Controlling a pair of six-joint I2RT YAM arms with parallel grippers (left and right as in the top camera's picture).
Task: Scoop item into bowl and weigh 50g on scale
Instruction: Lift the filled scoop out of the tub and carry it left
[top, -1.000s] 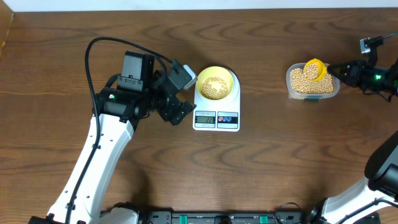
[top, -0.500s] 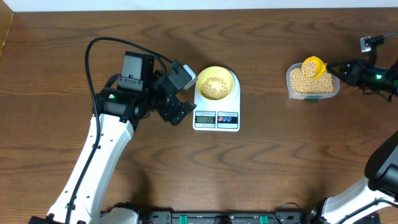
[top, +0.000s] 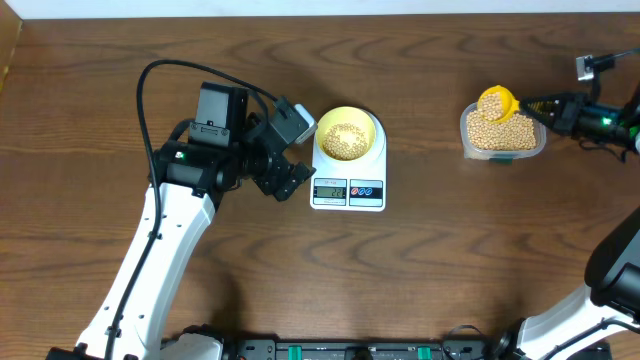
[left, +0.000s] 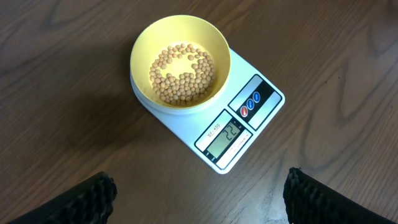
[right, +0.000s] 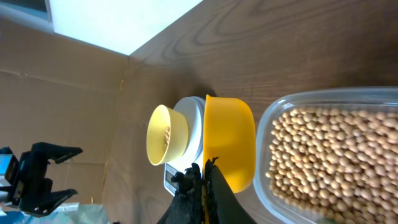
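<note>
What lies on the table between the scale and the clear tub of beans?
Nothing; the overhead view shows only bare wood of the table between scale and tub.

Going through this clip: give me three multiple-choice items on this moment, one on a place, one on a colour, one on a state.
1. Where does the pale-yellow bowl sit?
A. On the white digital scale
B. Inside the clear tub
C. On bare wood beside the scale

2. What colour is the scoop that the right gripper holds?
A. Blue
B. Bright yellow
C. White

3. How does the left gripper stand?
A. Shut on the bowl's rim
B. Shut on the scoop handle
C. Open, holding nothing

Answers:
1 A: the bowl rests on the platform of the scale, beans inside it.
2 B: the scoop shows bright yellow, its handle clamped in the right gripper.
3 C: the left gripper has its fingers wide apart at the frame's lower corners, with nothing between them.
</note>
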